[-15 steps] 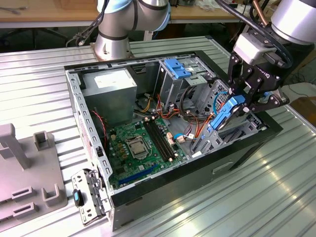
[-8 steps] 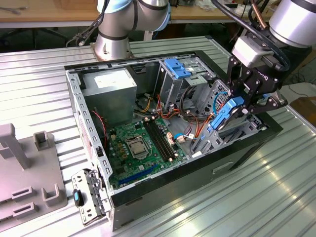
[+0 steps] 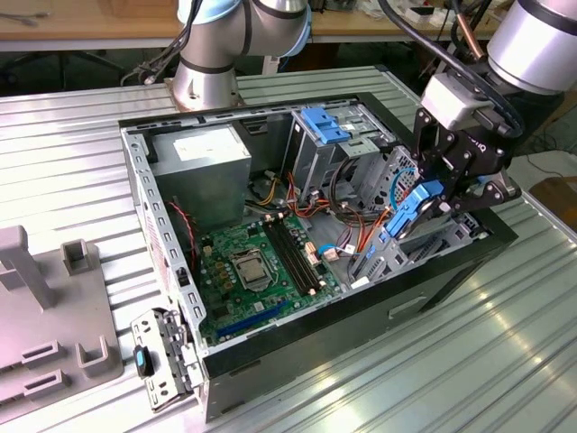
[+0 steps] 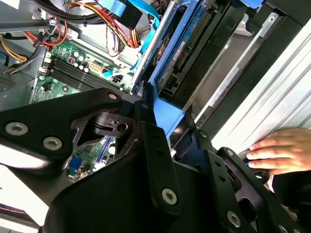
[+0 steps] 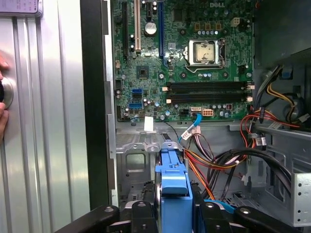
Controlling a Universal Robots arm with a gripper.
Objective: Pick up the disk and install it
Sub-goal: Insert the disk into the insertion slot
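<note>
Exterior view: I see the gripper (image 3: 436,200) clenched on the disk (image 3: 413,215), fingers on its blue carrier. The disk hangs tilted, one end down, over the metal drive cage (image 3: 389,173) at the exterior view's right end of the open computer case (image 3: 297,345). I can't tell whether the lower end touches the cage. The fixed blue bracket (image 3: 326,124) sits on top of the cage further back, apart from the disk. The motherboard (image 3: 261,271) lies on the case floor, with the power supply (image 3: 200,158) in the far corner. The case rests on a ribbed metal table (image 3: 433,383), and a grey fixture (image 3: 45,325) stands on it at the exterior view's left.

Second wrist view: the black fingers (image 4: 155,145) close around the blue end of the disk (image 4: 170,115). Its grey body runs away from the camera beside a metal rail of the cage. The green motherboard shows past the fingers. A person's hand (image 4: 277,150) rests on the table outside the case.

First wrist view: the blue carrier end of the disk (image 5: 173,177) sits pinched between both fingers, pointing at the cage wall. Bundled cables (image 5: 214,160) run just beside it, with the motherboard beyond.
</note>
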